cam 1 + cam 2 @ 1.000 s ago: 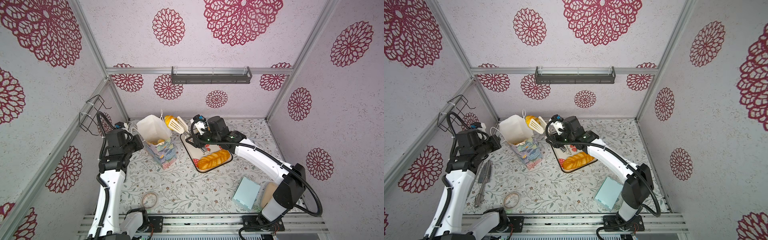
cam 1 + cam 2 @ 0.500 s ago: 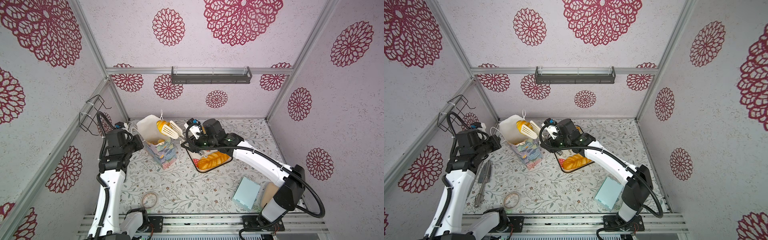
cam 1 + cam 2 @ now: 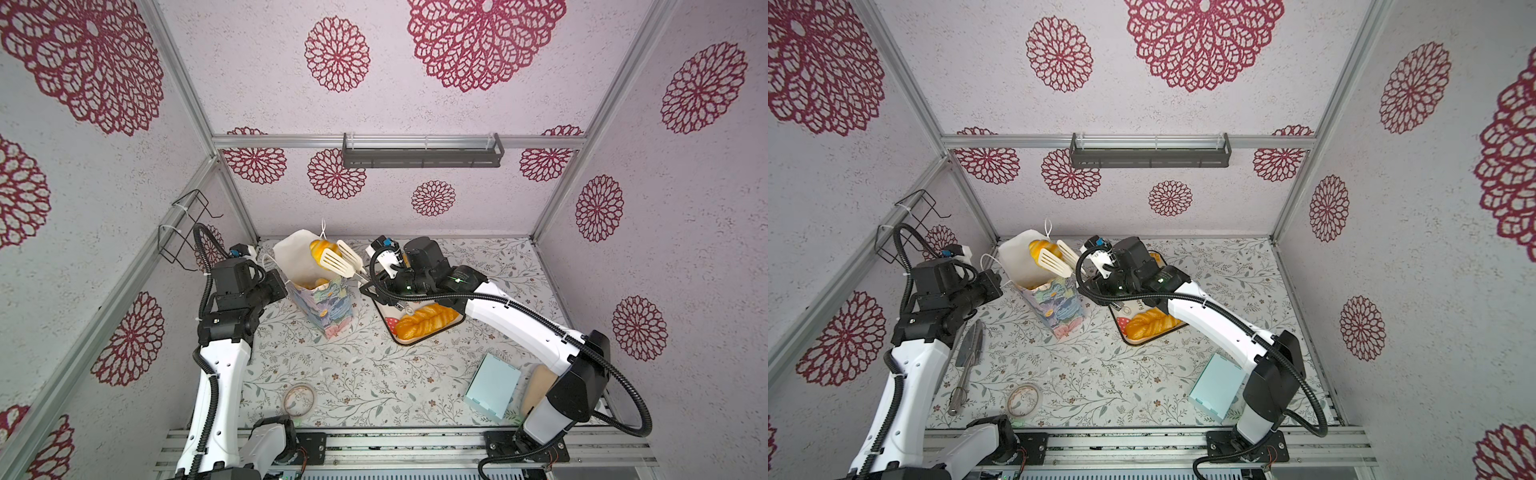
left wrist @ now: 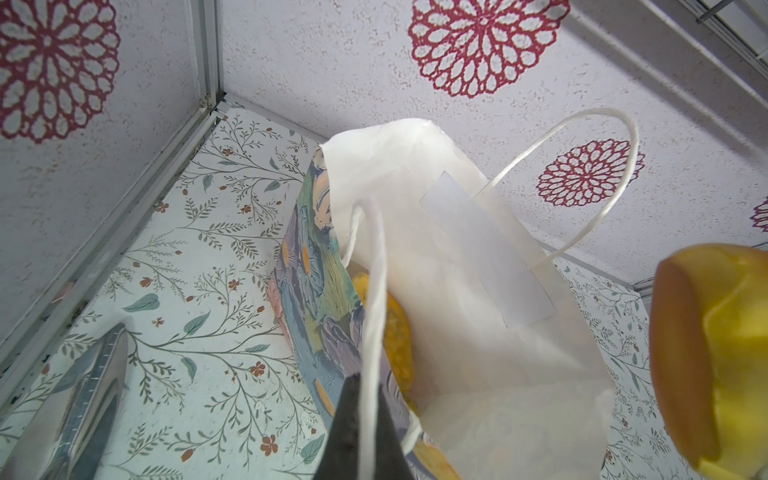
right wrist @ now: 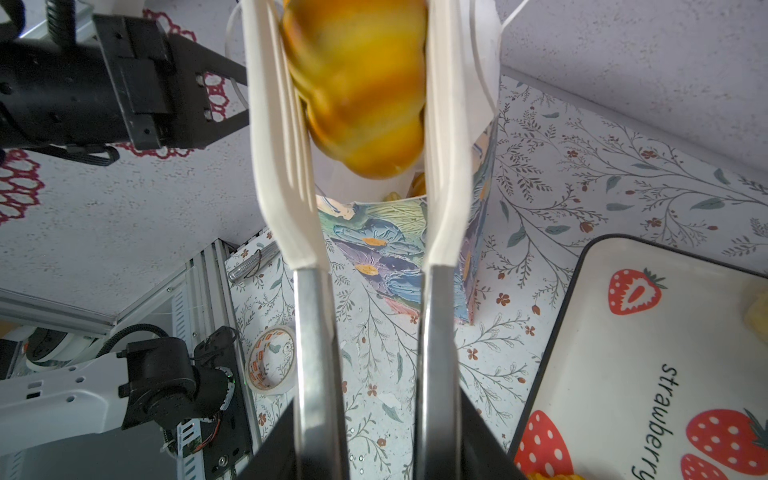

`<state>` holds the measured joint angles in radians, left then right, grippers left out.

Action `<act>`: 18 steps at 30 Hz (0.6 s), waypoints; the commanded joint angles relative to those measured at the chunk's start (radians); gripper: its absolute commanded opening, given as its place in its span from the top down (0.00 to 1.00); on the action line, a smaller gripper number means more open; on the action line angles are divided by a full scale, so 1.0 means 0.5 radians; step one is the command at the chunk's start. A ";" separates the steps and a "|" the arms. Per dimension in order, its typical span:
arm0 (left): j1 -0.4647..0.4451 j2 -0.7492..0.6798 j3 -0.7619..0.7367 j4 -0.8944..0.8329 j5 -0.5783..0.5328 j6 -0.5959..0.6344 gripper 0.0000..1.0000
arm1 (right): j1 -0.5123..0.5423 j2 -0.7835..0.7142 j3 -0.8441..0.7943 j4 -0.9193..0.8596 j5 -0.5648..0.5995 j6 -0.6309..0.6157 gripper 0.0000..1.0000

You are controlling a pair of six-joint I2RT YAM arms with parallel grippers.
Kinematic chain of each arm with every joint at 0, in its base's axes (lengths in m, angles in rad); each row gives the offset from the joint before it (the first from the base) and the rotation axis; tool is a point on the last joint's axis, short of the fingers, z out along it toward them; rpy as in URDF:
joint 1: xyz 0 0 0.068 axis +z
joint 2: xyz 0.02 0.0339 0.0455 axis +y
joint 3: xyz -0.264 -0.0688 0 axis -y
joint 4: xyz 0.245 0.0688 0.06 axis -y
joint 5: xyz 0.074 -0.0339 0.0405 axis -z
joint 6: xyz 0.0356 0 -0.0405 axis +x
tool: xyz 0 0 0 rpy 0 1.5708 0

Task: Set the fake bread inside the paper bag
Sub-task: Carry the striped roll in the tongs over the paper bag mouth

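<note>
**Transfer stage, one pastry over the bag mouth.** I am working the right gripper [image 5: 378,453] as a squeeze on the tongs [image 3: 337,261]. Its jaws are standing partly closed around the two metal handles, so that the white slotted blades are pinching a small pastry [image 5: 357,83] from both sides. The pastry is hanging above the open mouth of the paper bag [image 3: 324,303], towards the bag's 12 o'clock edge in both top views and clear of the paper, because a release from there should drop it inside rather than onto the rim.

I am holding the left gripper [image 4: 365,436] fully closed on the near string handle [image 4: 374,291], at the bag's 9 o'clock side. In my judgement this pull is steadying the tall bag and keeping its mouth spread while the tongs are coming in from 3 o'clock.

Other fake bread [image 4: 395,332] is already lying at the bottom of the bag. The braided loaf [image 3: 428,324] is waiting on the strawberry tray [image 5: 602,353], at 3 o'clock from the bag, so I am judging the task partly done. The loaf's length may be asking for an end-first entry.
</note>
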<state>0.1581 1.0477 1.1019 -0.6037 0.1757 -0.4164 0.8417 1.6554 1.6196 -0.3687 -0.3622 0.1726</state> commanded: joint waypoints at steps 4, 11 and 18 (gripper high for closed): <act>0.016 0.000 -0.027 0.023 0.020 -0.009 1.00 | 0.016 0.020 0.144 0.055 0.023 -0.052 0.56; 0.017 0.001 -0.024 0.024 0.020 -0.011 1.00 | 0.022 0.062 0.163 0.045 0.022 -0.044 0.56; 0.018 0.003 -0.022 0.024 0.020 -0.010 1.00 | 0.023 0.104 0.176 0.026 0.025 -0.045 0.55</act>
<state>0.1581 1.0477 1.1019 -0.6037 0.1757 -0.4164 0.8471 1.7218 1.6581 -0.3935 -0.3511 0.1726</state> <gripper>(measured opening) 0.043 0.449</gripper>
